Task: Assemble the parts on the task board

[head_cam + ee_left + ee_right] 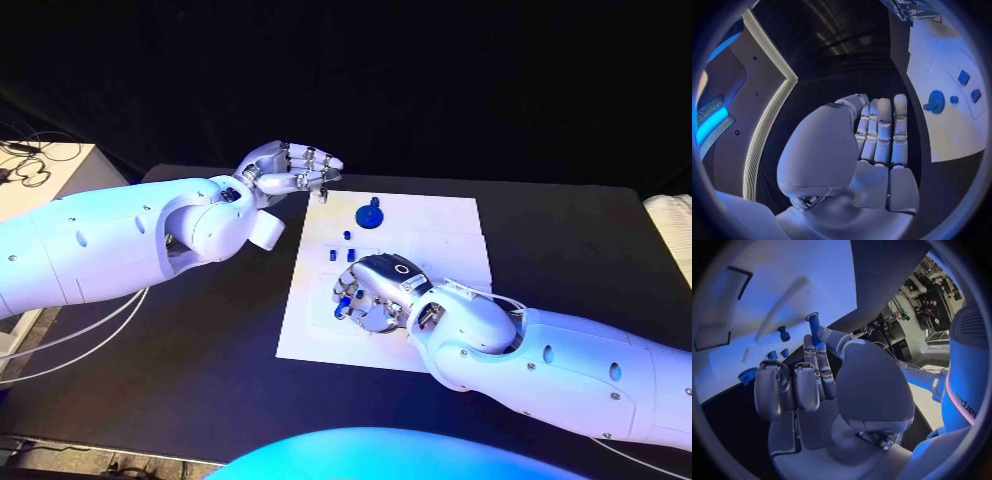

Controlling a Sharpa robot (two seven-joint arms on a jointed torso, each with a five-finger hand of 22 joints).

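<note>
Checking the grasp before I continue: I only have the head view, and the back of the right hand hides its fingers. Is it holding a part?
Observer: Yes. In the right wrist view the right hand pinches a blue peg between its thumb and a finger.
Operator: And the left hand, is there anything in its palm?
Observer: No. The left wrist view shows the left hand with a bare palm, its fingers lying side by side.

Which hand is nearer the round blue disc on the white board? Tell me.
Left. The left hand hovers just beyond the board's far corner, close to the disc. The right hand is over the board's near part, pinching a blue peg.
</note>
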